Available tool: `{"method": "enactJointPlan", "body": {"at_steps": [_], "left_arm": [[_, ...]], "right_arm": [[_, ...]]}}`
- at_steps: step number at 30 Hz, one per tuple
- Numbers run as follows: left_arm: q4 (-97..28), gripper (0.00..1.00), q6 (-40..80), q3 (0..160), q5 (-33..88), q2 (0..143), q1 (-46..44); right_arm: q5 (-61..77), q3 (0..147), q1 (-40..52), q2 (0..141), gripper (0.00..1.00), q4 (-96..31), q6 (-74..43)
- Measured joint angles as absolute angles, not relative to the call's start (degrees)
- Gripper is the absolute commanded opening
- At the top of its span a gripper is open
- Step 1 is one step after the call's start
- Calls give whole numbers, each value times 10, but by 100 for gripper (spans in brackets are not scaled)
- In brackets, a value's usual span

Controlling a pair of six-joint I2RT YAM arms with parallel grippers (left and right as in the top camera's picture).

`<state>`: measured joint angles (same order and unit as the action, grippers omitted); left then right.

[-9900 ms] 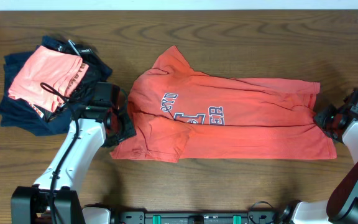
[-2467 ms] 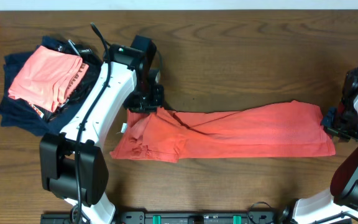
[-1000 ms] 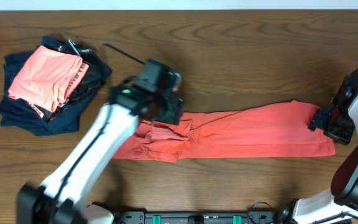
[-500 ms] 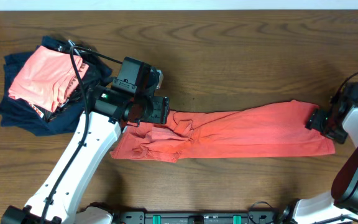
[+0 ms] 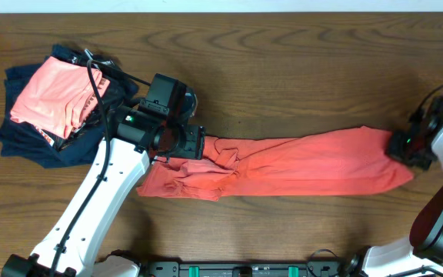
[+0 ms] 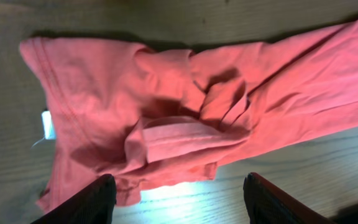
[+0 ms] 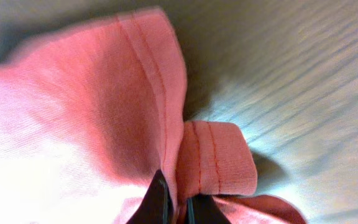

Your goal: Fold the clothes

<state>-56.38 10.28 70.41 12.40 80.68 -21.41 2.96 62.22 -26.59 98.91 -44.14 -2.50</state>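
Observation:
The red-orange T-shirt lies folded lengthwise as a long strip across the table, its lettering hidden. Its left end is bunched and wrinkled, as the left wrist view shows. My left gripper hovers over that bunched end, open and empty, its fingers spread above the cloth. My right gripper is shut on the shirt's hemmed right end, its fingertips pinching the fabric.
A pile of other garments sits at the far left: a salmon-pink one on top of navy and black ones. The wooden table shows behind the shirt.
My left gripper released the shirt's left end and now hovers open over it. My right gripper shifted slightly while holding the right end. Earlier, the flat shirt was folded into the strip.

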Motion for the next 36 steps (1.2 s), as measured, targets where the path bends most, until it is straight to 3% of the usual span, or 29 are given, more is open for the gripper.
{"method": "enactJointPlan", "body": {"at_steps": [9, 26, 28, 33, 36], "left_arm": [[-559, 67, 148, 704, 115, 807, -193], [-566, 68, 199, 704, 112, 807, -161], [-566, 68, 199, 704, 112, 807, -161], [-566, 68, 199, 704, 112, 807, -161], [-566, 68, 199, 704, 112, 807, -161]], "right_arm": [[20, 717, -183, 913, 1, -542, -25], [17, 672, 166, 938, 3, -579, -128], [17, 663, 196, 948, 9, -565, -145], [29, 651, 249, 978, 41, -533, -176], [50, 650, 266, 981, 41, -514, -175]]}}
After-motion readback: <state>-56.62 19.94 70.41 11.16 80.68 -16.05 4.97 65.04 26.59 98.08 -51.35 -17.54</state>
